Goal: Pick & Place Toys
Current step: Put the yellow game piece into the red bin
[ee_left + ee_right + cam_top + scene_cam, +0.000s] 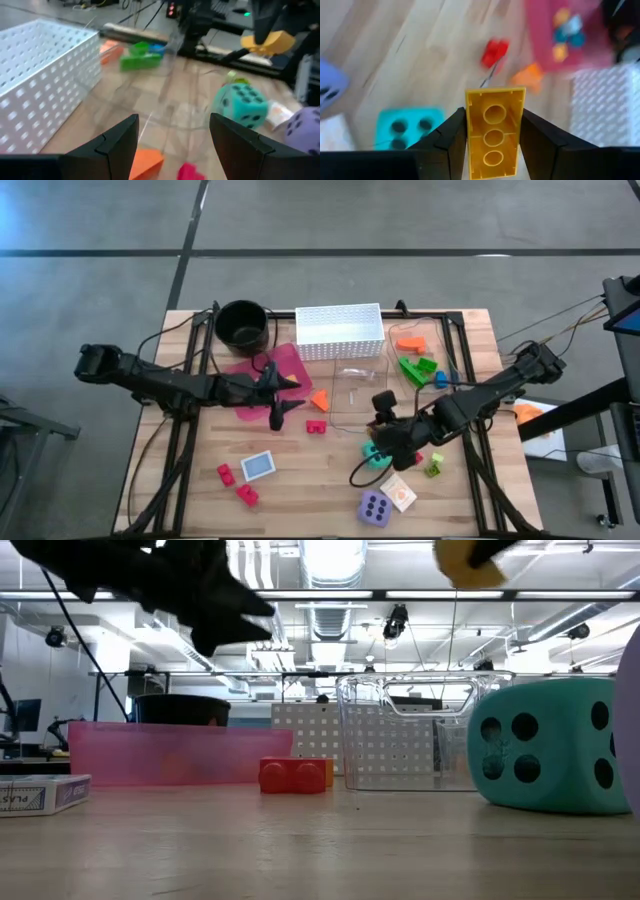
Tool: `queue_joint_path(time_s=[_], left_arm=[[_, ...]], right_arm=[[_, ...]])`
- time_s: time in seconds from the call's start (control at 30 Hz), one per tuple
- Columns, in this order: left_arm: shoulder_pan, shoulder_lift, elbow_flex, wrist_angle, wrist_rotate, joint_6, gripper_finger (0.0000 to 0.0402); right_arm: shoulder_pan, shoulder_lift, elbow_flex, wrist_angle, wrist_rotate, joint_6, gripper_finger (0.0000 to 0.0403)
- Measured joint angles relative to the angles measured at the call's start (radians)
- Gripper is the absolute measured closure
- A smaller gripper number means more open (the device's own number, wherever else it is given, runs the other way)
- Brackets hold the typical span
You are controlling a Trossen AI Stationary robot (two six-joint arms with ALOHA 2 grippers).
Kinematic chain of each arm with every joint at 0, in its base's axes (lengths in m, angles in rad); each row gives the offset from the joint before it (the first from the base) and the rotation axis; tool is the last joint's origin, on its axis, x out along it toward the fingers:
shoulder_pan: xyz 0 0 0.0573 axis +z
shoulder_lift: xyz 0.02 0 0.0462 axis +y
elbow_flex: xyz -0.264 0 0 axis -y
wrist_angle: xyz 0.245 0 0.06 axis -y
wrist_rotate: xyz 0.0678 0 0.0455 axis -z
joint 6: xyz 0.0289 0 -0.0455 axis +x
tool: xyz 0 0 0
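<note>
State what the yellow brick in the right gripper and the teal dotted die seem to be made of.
Yellow brick: looks like hard moulded plastic, smooth, with round hollow sockets underneath. Teal dotted die: possibly foam or soft plastic, matte, rounded edges, sunken dark dots; the look leaves it open.

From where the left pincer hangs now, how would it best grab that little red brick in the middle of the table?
Come straight down from above on the red brick. It lies flat and alone on bare wood, with the orange piece just beyond it. The open left pincer could probably close across its two short sides, since nothing blocks them.
</note>
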Motion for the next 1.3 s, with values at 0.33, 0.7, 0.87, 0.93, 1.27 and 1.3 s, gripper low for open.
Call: queue_joint_path(time_s=[0.33, 0.7, 0.87, 0.93, 1.27, 1.3], left_arm=[[-0.029, 0.000, 0.036, -0.001, -0.008, 0.006, 0.0156], [-0.069, 0.105, 0.037, 0.169, -0.009, 0.238, 0.0156], [-0.070, 0.269, 0.054, 0.375, -0.045, 0.319, 0.0156], [-0.070, 0.330, 0.075, 0.452, -0.072, 0.335, 0.0156], [-0.071, 0.486, 0.246, 0.480, -0.083, 0.430, 0.0156], [-0.071, 0.486, 0.253, 0.470, -0.083, 0.429, 0.0156]], right_arm=[[-0.099, 0.050, -0.054, 0.422, 0.014, -0.219, 0.0251], [-0.194, 0.090, -0.057, 0.531, 0.013, -0.244, 0.0234], [-0.211, 0.082, -0.058, 0.572, 0.012, -0.249, 0.0243], [-0.214, 0.082, -0.058, 0.587, 0.012, -0.252, 0.0251], [-0.215, 0.082, -0.058, 0.604, 0.012, -0.252, 0.0234], [-0.215, 0.082, -0.058, 0.604, 0.012, -0.252, 0.0234]])
